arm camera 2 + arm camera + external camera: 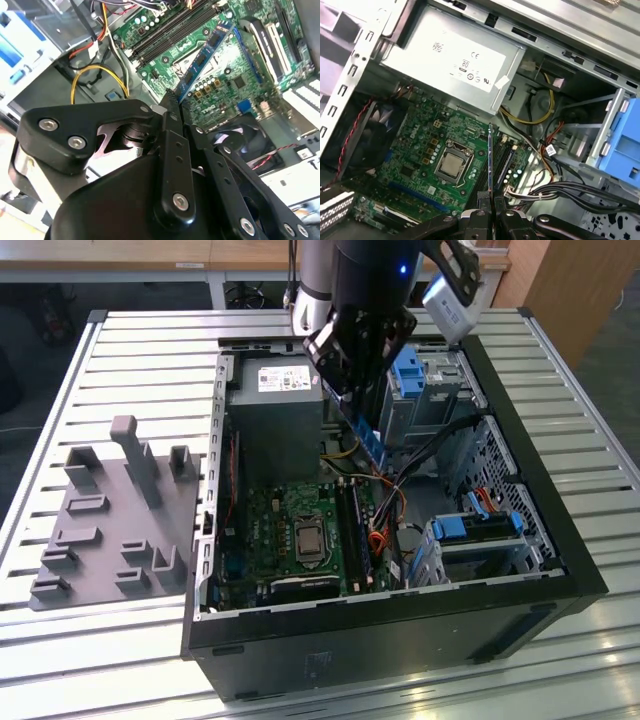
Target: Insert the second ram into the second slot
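Gripper clamped on the second ram, hovering over the motherboard, unseated. Looks like the approach step; seating needs its edge squared to the ram slots.

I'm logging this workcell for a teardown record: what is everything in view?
Table: one, silver slats, under everything.
Computer case: one, black, open, on the table.
Circuit board: one, green, inside the case.
Power supply: one, grey, inside the case.
Drive latches: two, blue, case's side toward exterior view's right.
Parts holder: one, grey, exterior view's left of case.
Memory stick: one, blue, above the circuit board.
End effector: one, black, gripping the memory stick.
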You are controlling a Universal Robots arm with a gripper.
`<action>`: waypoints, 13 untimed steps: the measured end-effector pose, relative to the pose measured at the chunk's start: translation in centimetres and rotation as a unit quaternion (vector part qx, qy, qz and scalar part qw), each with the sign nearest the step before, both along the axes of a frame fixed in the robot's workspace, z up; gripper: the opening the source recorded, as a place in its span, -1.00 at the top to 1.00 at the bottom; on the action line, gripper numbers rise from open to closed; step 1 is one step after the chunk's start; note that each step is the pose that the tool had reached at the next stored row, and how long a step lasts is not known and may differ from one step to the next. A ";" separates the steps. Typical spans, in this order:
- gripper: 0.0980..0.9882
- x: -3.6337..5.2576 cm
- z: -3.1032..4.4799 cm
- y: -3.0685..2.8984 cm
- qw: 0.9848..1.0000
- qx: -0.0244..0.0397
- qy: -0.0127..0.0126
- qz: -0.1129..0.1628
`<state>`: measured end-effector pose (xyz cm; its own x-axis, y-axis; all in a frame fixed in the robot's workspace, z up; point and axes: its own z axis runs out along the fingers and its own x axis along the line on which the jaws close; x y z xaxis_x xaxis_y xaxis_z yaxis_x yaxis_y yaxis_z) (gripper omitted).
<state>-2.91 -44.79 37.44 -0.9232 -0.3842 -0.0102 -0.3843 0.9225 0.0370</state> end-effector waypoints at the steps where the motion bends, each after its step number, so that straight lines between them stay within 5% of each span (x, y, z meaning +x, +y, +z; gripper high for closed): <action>1: 0.91 0.00 -0.01 0.00 1.000 0.000 0.000 -0.008; 7: 0.91 0.00 -0.10 0.00 0.998 -0.001 0.000 -0.060; 13: 0.91 0.00 -0.17 0.00 0.994 -0.001 0.000 -0.108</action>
